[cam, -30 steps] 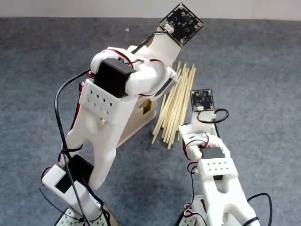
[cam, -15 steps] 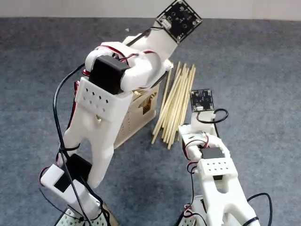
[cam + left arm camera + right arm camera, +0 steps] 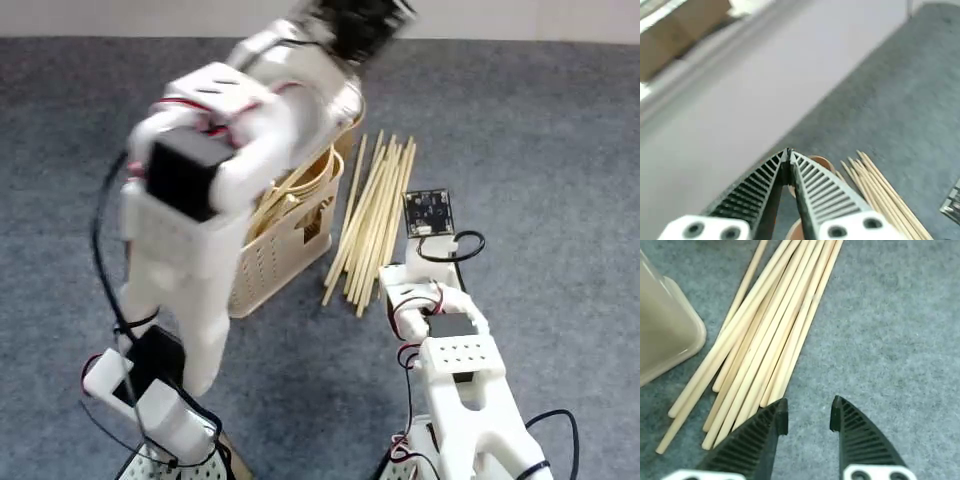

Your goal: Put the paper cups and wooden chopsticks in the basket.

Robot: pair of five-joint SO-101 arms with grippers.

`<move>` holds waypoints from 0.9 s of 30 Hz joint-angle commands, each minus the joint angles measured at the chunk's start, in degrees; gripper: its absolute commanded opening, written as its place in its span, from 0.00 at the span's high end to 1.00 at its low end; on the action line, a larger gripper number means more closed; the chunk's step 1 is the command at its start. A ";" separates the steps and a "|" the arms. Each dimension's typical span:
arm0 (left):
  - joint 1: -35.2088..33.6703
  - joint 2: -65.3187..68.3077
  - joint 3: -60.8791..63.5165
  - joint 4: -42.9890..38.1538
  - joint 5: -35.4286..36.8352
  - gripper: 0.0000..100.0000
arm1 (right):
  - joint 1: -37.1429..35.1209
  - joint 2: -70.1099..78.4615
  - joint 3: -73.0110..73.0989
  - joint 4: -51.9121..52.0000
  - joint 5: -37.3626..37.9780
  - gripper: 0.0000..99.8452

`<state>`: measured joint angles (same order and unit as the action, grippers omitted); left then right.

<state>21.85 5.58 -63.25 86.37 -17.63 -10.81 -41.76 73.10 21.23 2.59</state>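
Chopsticks (image 3: 376, 222) are lying in a loose bundle on the grey desk (image 3: 540, 150), just beside the basket (image 3: 285, 250) — paper cups (image 3: 300, 185) are sitting inside it. The right end effector (image 3: 808, 414) is hovering open at the bundle's near ends; the left end effector (image 3: 788, 154) is hanging above the basket, jaws pressed together, gripping nothing.
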 commanded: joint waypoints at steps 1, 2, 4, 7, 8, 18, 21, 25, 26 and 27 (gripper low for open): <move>-2.86 -1.98 -6.37 2.46 -0.70 1.00 | -0.92 0.04 -0.22 -0.84 0.62 0.85; -2.95 -1.80 -6.29 3.43 -0.79 1.00 | -1.27 0.04 -0.22 -0.84 0.62 0.85; -2.42 -1.54 -5.32 6.42 -0.70 0.99 | -1.45 0.04 -0.22 -0.84 0.62 0.85; 0.92 -1.63 0.31 11.60 -0.70 0.91 | -1.45 0.04 -0.22 -0.84 0.62 0.85; 1.71 -1.63 2.51 13.01 -0.88 0.87 | -1.45 0.04 -0.22 -0.84 0.62 0.85; 1.27 -1.63 10.95 13.63 -1.05 0.83 | -1.45 0.04 -0.22 -0.84 0.62 0.85; 0.57 -1.54 13.85 13.63 -1.05 0.83 | -1.45 0.04 -0.22 -0.84 0.62 0.85; 0.31 -1.63 15.78 10.99 -2.46 1.00 | -1.45 0.04 -0.22 -0.84 0.62 0.85; 0.57 -1.63 15.78 10.81 -4.66 0.98 | -1.45 0.04 -0.22 -0.84 0.62 0.85; 0.75 -1.80 15.60 10.64 -6.24 1.00 | -1.45 0.04 -0.22 -0.84 0.62 0.85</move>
<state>22.81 5.58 -47.52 98.51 -20.09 -11.87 -41.76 73.10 21.23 2.59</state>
